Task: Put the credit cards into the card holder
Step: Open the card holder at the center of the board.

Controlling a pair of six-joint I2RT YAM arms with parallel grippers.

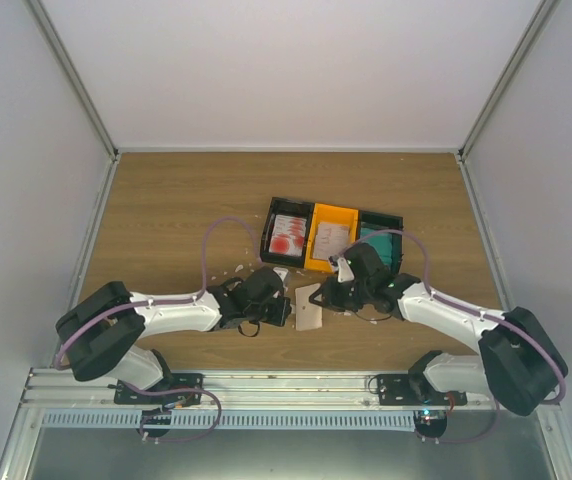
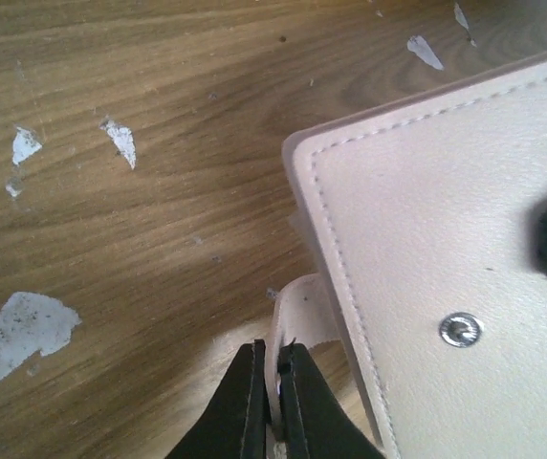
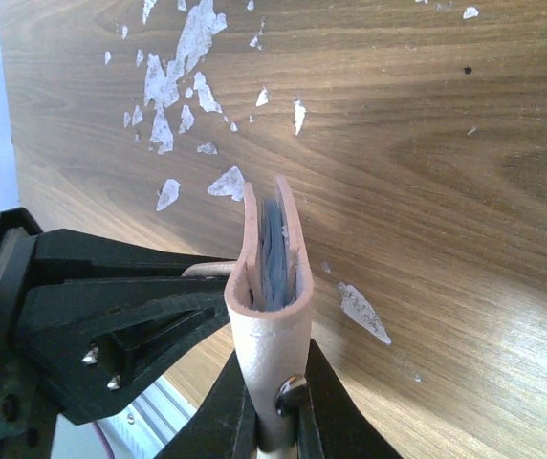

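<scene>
The beige card holder (image 1: 309, 307) is held between my two grippers near the table's middle front. My left gripper (image 2: 273, 382) is shut on its small snap tab (image 2: 297, 311), beside the stitched cover (image 2: 446, 220). My right gripper (image 3: 278, 411) is shut on the folded holder (image 3: 269, 325), seen edge-on. Thin blue-grey layers (image 3: 275, 253) show between its covers; I cannot tell whether they are cards or pockets. White credit cards with red marks (image 1: 287, 234), pale ones (image 1: 332, 238) and teal ones (image 1: 376, 237) lie in bins behind.
Three bins stand in a row behind the grippers: black (image 1: 271, 228), orange (image 1: 338, 213) and black (image 1: 394, 220), the last partly covered by my right arm. Small white scraps (image 2: 25, 325) dot the wooden table. The left gripper's body (image 3: 111, 325) sits close beside the holder.
</scene>
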